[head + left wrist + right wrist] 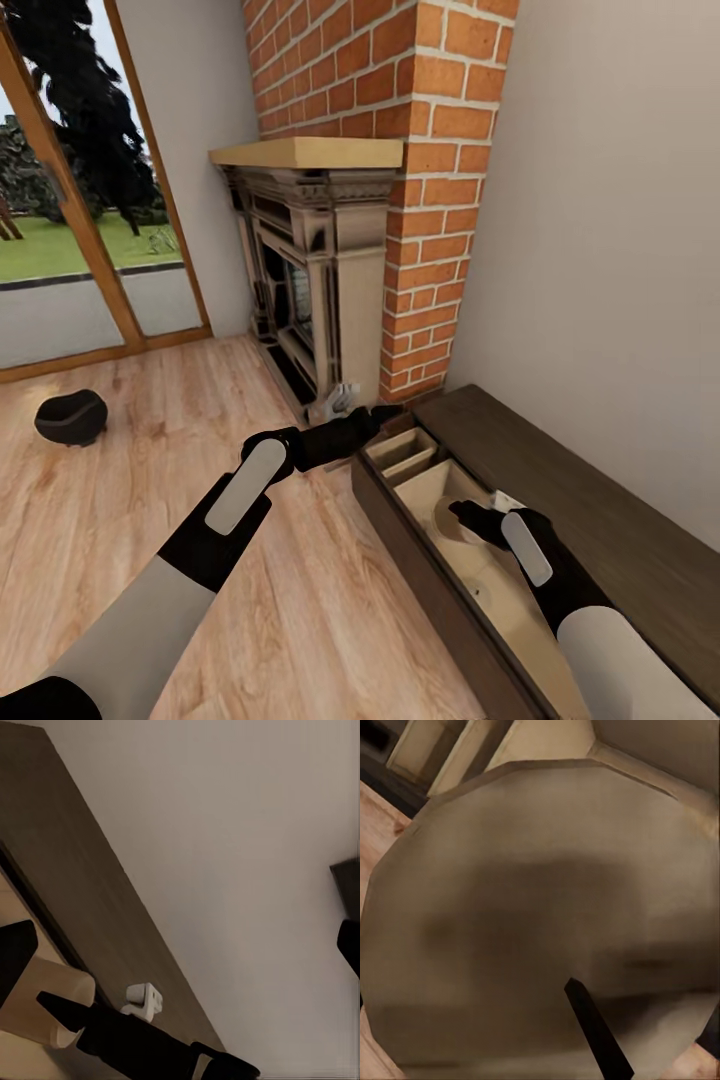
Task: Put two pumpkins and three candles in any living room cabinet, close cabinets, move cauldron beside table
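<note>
- Dark-brown wood of the cabinet [590, 480] is seen along the right wall, its pale drawer pulled open beside a brick fireplace [330, 270].
- One cauldron [71, 417] is left on the plank floor, well apart, near the glass door.
- The left gripper [385, 410] is held at the drawer's far corner; the right gripper [462, 512] is lowered inside.
- The left gripper is empty; the right gripper's grip cannot be told.
- No writing is legible.
</note>
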